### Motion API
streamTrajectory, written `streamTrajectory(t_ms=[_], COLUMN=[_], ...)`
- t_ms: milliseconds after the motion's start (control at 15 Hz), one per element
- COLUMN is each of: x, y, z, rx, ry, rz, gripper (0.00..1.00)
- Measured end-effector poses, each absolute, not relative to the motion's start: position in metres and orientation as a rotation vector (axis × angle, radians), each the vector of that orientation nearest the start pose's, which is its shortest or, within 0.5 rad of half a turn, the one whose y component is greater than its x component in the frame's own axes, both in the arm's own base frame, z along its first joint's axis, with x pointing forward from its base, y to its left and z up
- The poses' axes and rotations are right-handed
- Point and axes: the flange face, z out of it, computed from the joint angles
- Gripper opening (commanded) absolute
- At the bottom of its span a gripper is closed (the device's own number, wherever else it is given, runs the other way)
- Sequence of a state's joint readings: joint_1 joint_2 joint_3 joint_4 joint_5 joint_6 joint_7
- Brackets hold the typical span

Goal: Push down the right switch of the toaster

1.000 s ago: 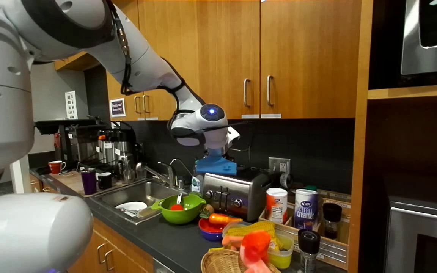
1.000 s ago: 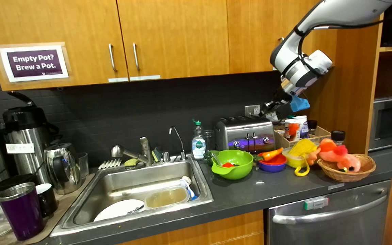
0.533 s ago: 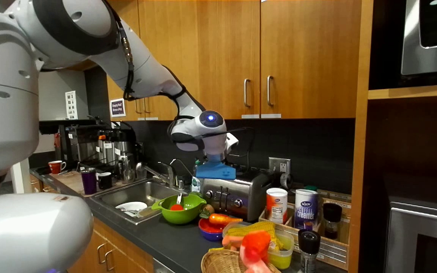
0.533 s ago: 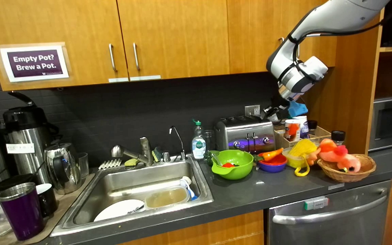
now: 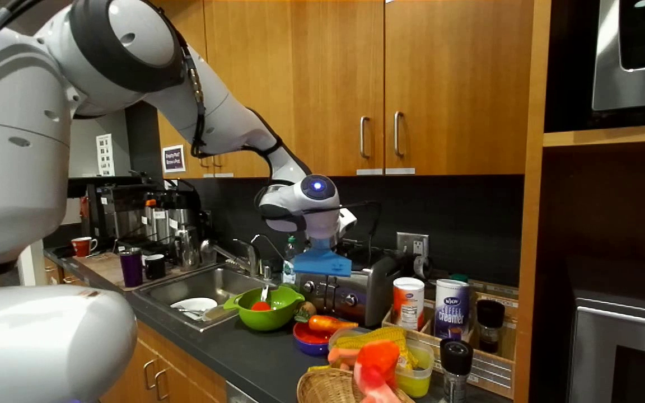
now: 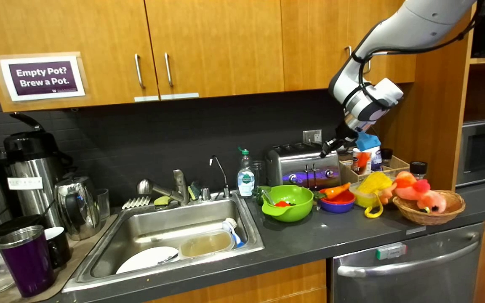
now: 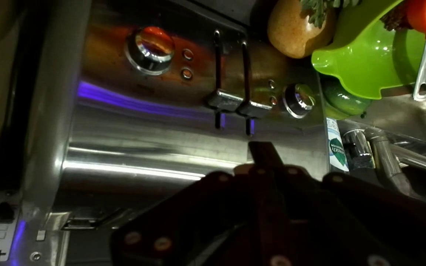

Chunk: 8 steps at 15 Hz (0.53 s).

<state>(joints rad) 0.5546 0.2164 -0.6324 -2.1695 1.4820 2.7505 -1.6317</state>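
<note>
The silver toaster (image 6: 282,166) stands at the back of the counter. It also shows in an exterior view (image 5: 377,294) and fills much of the wrist view (image 7: 124,129). Two levers sit side by side on its front. The wrist view is upside down, so the right lever (image 7: 225,100) appears left of the left lever (image 7: 255,109). Both look level, near the slots' upper ends. My gripper (image 7: 264,153) is shut and empty, its tips by the toaster's upper front edge, above the levers and apart from them. In an exterior view my gripper (image 6: 323,154) points down-left; elsewhere the blue mount (image 5: 322,263) hides it.
A green bowl (image 6: 282,214) and a red-blue bowl with a carrot (image 6: 337,207) stand before the toaster. A wooden box (image 6: 398,163) with canisters is on its right. A soap bottle (image 6: 246,181) and sink (image 6: 251,227) are left. Cabinets (image 6: 234,46) hang above.
My gripper has moved almost straight down, to the toaster's upper front edge. The arm has lowered. The toaster has not moved.
</note>
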Motion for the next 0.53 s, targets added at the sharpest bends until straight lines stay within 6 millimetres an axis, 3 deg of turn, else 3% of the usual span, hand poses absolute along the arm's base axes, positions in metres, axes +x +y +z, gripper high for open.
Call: streamTrajectory(t_ms=[533], x=[0.574], y=[-0.084], z=[0.319], rx=[-2.738], ry=[-0.388], rz=[-1.082], gripper=[0.00])
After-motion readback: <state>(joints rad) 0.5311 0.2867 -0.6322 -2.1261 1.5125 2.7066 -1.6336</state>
